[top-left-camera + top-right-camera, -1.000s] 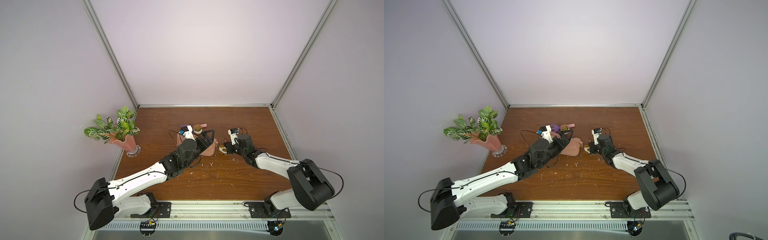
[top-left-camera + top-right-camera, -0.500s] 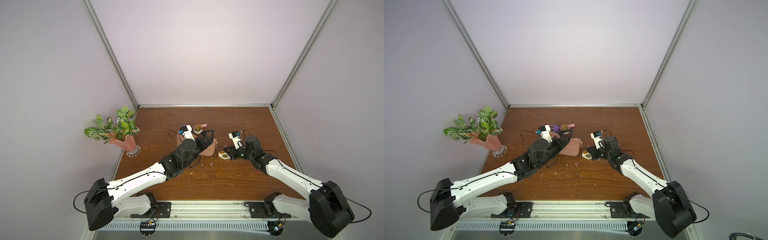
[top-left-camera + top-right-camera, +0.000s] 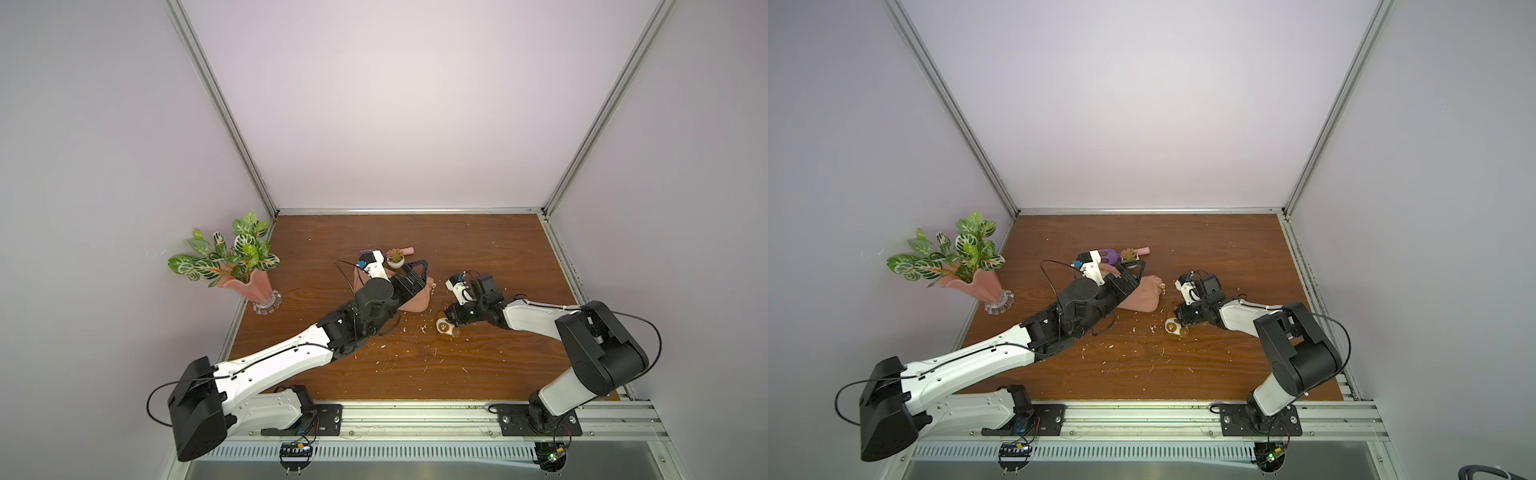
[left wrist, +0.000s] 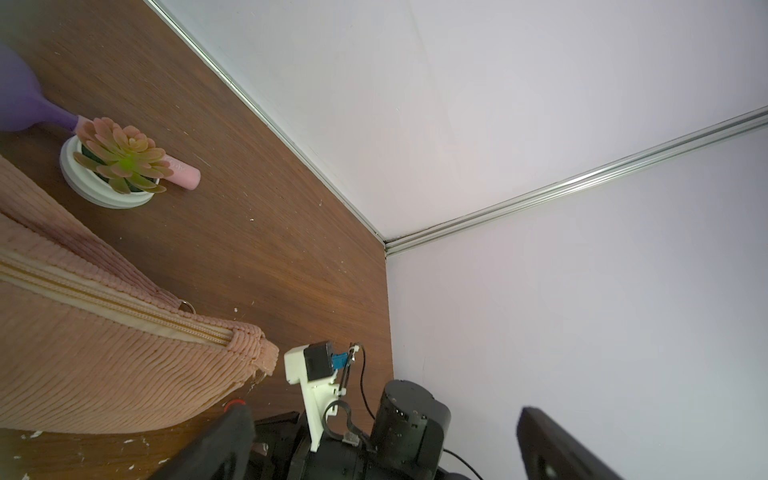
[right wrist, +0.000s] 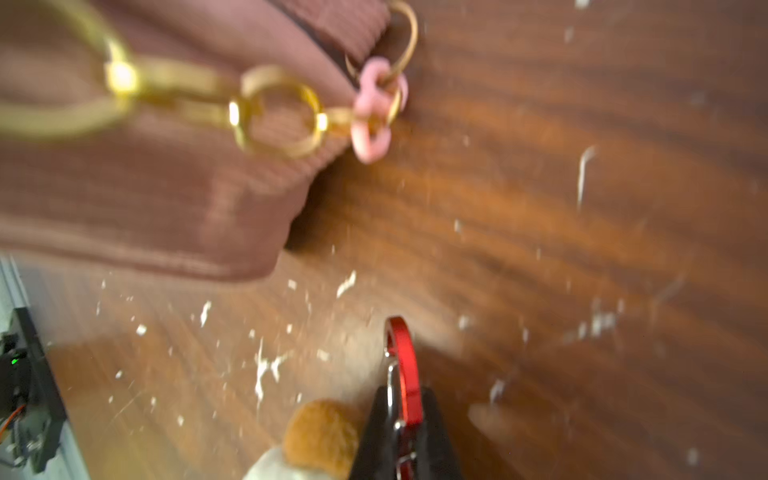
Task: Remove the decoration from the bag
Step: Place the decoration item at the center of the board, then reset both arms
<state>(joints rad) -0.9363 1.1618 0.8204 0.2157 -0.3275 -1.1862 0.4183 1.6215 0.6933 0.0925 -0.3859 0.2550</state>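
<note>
The salmon-pink bag [image 3: 417,301] [image 3: 1144,297] lies mid-table, zipper up [image 4: 104,353]. My left gripper [image 3: 411,272] [image 3: 1129,274] [image 4: 382,413] hovers over it, open and empty. The decoration [image 3: 446,328] [image 3: 1173,327], a cream and brown plush, sits apart from the bag, low by the table in front of its right end. My right gripper [image 3: 451,320] [image 3: 1180,321] [image 5: 402,405] is shut on the decoration's red clip [image 5: 401,353], with the plush [image 5: 322,432] beside the fingers. Gold rings and pink links [image 5: 374,108] hang at the bag's [image 5: 145,187] end.
A pink vase with leaves [image 3: 245,286] stands at the table's left edge. A small potted succulent [image 3: 395,258] [image 4: 116,166] and a purple-pink object [image 3: 1111,255] lie just behind the bag. White flecks dot the wooden table [image 3: 415,365]. Walls close three sides.
My right gripper has drawn back toward the front of the table with the decoration, away from the bag's end. The left arm and the bag have stayed put.
</note>
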